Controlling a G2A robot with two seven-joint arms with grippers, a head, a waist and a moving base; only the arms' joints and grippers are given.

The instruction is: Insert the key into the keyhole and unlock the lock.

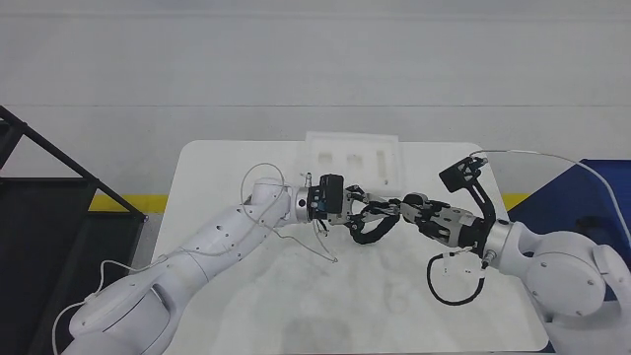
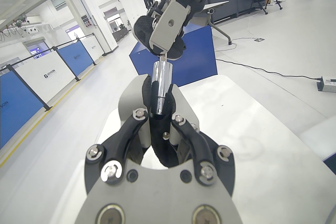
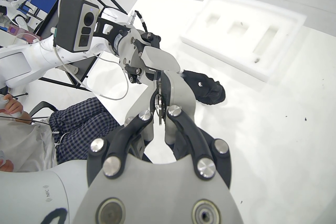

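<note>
Grips the chrome lock [image 2: 160, 78] in the clamped left pincer [image 2: 157, 88], raised above the counter [image 1: 296, 296]. Pinches the key [image 3: 158, 104] tight in the right pincer [image 3: 161, 84], tip against the lock's end face, perhaps inside the keyhole. Meets mid-air near the white foam tray [image 1: 352, 138].

Lock [image 2: 162, 83]: we see upper chrome cylinder; lower end buried between pads of left gripper [image 2: 157, 93]. Key [image 2: 163, 58]: short sliver of blade shows between lock top and right gripper [image 2: 164, 47]; head swallowed by that gripper's fingers. Keyhole covered, so we cannot tell how deep blade sits. Right wrist view: key [image 3: 158, 104] edge-on, thin strip between fingers; lock concealed behind left gripper [image 3: 157, 75]. Top view: lock and key too small for us to make out. Dark speck [image 3: 256, 60] in recess of foam tray [image 3: 288, 15]: too small to identify.
</note>
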